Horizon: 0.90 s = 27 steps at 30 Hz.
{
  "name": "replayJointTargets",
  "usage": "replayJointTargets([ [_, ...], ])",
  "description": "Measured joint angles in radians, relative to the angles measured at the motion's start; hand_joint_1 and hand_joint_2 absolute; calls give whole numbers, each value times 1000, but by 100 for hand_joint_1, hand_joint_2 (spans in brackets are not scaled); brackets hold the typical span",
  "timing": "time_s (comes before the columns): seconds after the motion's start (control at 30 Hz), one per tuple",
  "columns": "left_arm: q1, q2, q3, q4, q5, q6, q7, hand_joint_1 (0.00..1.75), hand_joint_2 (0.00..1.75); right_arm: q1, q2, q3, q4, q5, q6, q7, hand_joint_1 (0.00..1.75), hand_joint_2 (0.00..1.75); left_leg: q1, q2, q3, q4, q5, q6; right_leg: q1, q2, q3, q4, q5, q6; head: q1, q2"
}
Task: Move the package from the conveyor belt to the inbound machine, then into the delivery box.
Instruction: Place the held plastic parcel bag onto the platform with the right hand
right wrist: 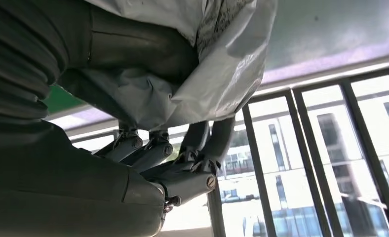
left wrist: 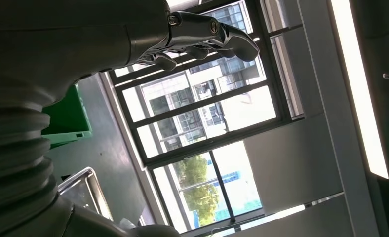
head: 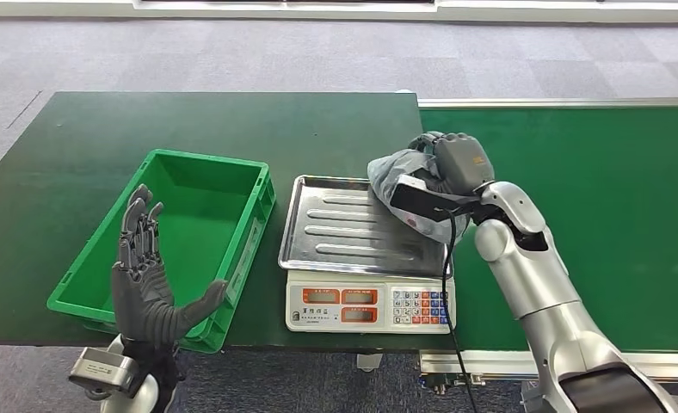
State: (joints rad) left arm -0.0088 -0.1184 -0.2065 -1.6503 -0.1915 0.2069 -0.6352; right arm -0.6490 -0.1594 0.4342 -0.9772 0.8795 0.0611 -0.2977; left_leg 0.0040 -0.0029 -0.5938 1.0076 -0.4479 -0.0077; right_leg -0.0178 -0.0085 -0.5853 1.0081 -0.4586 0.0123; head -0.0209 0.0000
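Head view, right hand: the right hand [head: 458,162] grips a grey plastic package [head: 397,176], holding it at the right rear corner of the steel scale tray [head: 335,225], partly over the tray's edge.
Right wrist view, same grasp: fingers [right wrist: 148,153] curl under the crinkled grey package [right wrist: 222,74] with the thumb pressed against it from the other side; printed text shows on the bag's upper part. Whether the bag touches the tray cannot be told from either view.
Left hand: the left hand [head: 151,284] is raised and open, fingers spread and upright, holding nothing, in front of the near wall of the green crate [head: 249,232].
Left wrist view: the open fingers [left wrist: 207,37] stand against large windows; a corner of the green crate [left wrist: 66,121] and the tray rim [left wrist: 91,185] show beside the ribbed cover.
Scale: the weighing scale [head: 370,305] sits between the crate and the conveyor belt [head: 611,198], its display and keypad facing the robot.
Crate: it lies just left of the scale on the dark green table [head: 146,120].
In the way: a black cable [head: 449,284] from the right wrist hangs across the scale's right edge.
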Motion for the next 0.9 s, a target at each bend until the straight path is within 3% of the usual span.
replayJointTargets([
  [0.4,13,5,8,-11,0,14,5,0,175,-70,40,58,161,-40,2,-48,0,175,0,0,0,0,0,0,0,0,0,0,0,0,0,0],
  [0.63,8,5,8,-3,-13,15,20,0,175,-58,68,44,140,-328,121,-243,0,175,0,0,1,0,0,0,0,1,0,0,0,0,0,0],
  [0.77,-21,5,8,36,-83,15,133,0,175,-34,80,19,62,-460,140,-270,0,175,0,0,1,0,0,0,0,0,-1,0,0,0,0,0],
  [0.9,-131,5,-8,165,-190,12,270,0,175,12,83,-43,-48,-632,196,-291,0,175,0,-2,1,1,2,0,0,-2,-1,0,1,1,0,0],
])
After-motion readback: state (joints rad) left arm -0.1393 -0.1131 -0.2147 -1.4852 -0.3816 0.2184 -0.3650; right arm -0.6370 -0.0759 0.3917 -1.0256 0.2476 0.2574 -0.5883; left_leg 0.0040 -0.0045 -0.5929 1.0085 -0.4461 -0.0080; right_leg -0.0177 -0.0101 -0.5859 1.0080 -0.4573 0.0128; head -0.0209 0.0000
